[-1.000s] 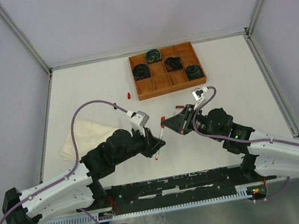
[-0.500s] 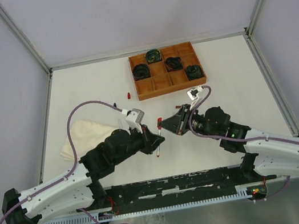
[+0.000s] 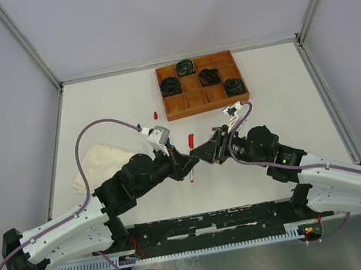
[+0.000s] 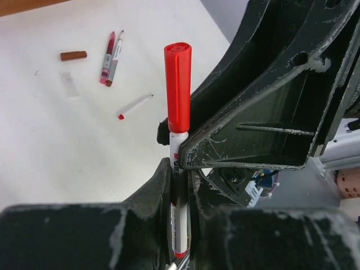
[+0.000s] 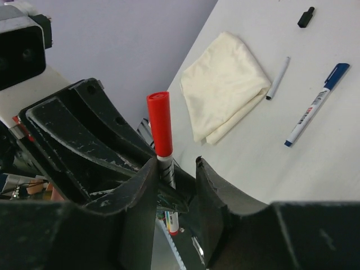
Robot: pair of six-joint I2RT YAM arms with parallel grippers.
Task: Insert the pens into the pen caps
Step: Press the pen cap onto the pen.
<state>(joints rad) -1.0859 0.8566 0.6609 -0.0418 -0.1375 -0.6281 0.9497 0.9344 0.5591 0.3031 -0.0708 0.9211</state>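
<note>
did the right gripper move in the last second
Yes. Judged against the wooden tray, the right gripper has shifted slightly left, toward the left gripper.

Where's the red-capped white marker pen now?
Mid-table, top view: red-capped white marker pen clamped in the left gripper's jaws, with the right gripper's open jaws either side.

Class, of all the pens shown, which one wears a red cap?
The pen held upright in the left tool, red cap on its top end. The other pens lie flat on the table; one wears a blue cap.
</note>
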